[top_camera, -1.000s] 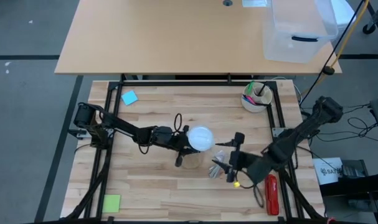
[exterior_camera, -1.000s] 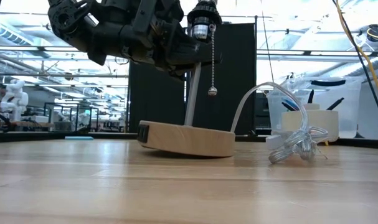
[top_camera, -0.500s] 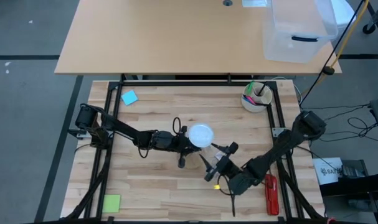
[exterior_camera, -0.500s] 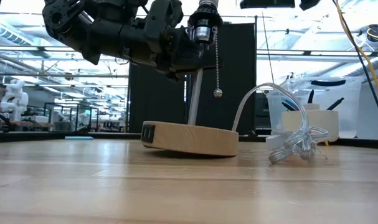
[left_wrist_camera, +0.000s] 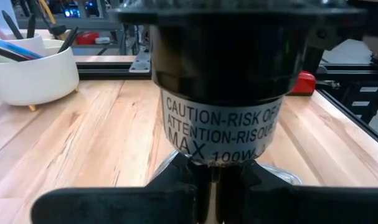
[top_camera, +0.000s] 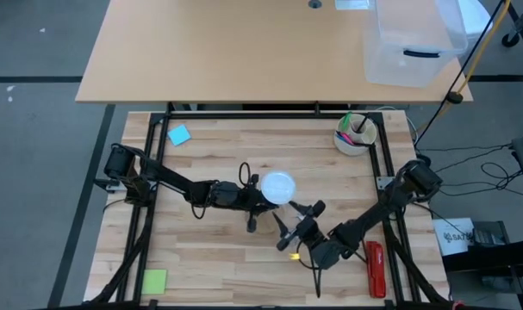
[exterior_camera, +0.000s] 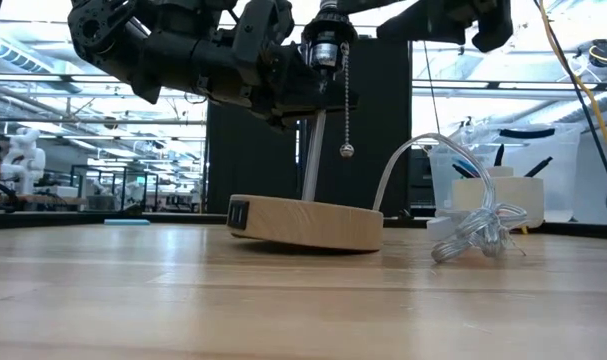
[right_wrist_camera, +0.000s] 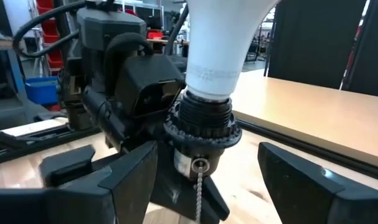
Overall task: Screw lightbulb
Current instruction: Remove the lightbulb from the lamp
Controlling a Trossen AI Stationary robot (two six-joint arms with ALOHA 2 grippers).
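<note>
On the light wooden table, the right gripper, fingers spread wide and holding nothing, sits just beside the lamp. The small white round-globed lightbulb stands upright, globe up, neck down in the black ribbed socket. The left gripper is clamped narrowly below the socket.

White lightbulb, black socket, pale wooden base, red tool.
</note>
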